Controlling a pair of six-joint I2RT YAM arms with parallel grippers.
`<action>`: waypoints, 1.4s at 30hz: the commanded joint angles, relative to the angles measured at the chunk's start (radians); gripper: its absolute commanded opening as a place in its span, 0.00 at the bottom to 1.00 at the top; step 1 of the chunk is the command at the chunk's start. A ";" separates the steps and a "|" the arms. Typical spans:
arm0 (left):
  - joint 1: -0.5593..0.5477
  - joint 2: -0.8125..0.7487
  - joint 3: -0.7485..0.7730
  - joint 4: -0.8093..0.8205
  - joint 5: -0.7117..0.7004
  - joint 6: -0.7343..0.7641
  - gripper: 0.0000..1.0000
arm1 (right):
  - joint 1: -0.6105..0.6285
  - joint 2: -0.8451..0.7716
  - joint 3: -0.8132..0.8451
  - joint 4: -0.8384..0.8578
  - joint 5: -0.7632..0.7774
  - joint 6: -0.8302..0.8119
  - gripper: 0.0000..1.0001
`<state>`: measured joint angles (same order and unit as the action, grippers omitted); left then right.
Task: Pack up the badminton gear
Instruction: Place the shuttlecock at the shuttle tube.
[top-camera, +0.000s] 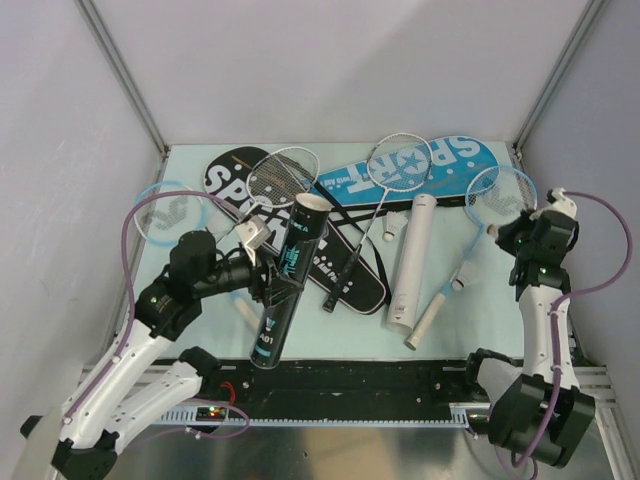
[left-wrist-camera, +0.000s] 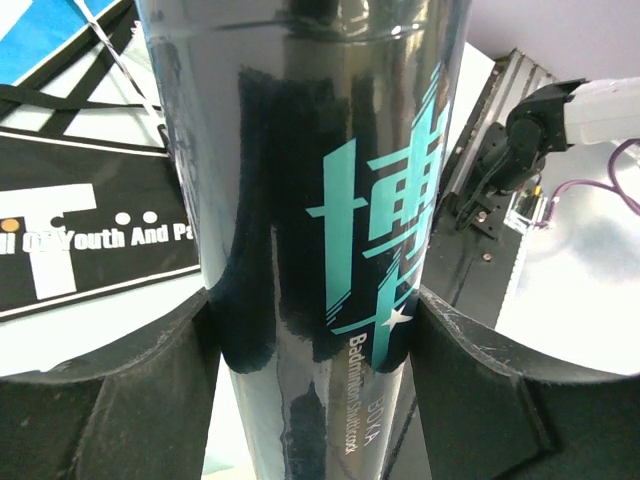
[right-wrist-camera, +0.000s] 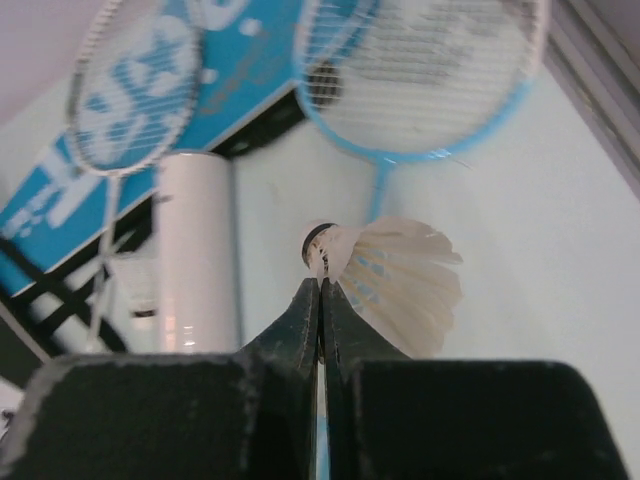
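Clearly, both arms grip badminton gear over the tabletop (top-camera: 480, 310).
Left fingers (left-wrist-camera: 100, 400) clamp the black tube (top-camera: 285, 290), tilted with its open end up; right fingers (right-wrist-camera: 290, 330), pressed nearly together, pinch the white shuttlecock (right-wrist-camera: 400, 275) near the light-blue racket (right-wrist-camera: 420, 60) and white tube (right-wrist-camera: 195, 250).

Top cam: bright, even, diffuse overhead light, only soft short shadows on the surface (top-camera: 470, 330); I see it sharp all over. Left wrist cam: glossy black tube (left-wrist-camera: 300, 200) shows streaky reflections, lower right of frame blown out white, bkgd soft. Right wrist cam: blur across the top, light-blue racket (right-wrist-camera: 420, 70) out of focus, shuttlecock (right-wrist-camera: 400, 280) feathers well exposed, right tool (right-wrist-camera: 320, 285) dark at bottom.
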<state>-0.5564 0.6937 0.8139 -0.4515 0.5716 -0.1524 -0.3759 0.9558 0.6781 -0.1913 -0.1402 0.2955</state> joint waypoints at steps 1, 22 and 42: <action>-0.022 0.005 0.053 0.042 -0.037 0.113 0.31 | 0.127 -0.031 0.138 -0.031 -0.049 -0.020 0.00; -0.175 0.100 0.161 -0.146 -0.621 0.735 0.26 | 0.528 -0.224 0.375 -0.018 -0.523 -0.114 0.00; -0.297 0.030 0.134 -0.206 -0.747 0.801 0.22 | 0.984 -0.122 0.428 0.048 -0.453 -0.138 0.00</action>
<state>-0.8394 0.7551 0.9417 -0.6991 -0.1848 0.6289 0.5377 0.8097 1.0737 -0.2016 -0.6605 0.1791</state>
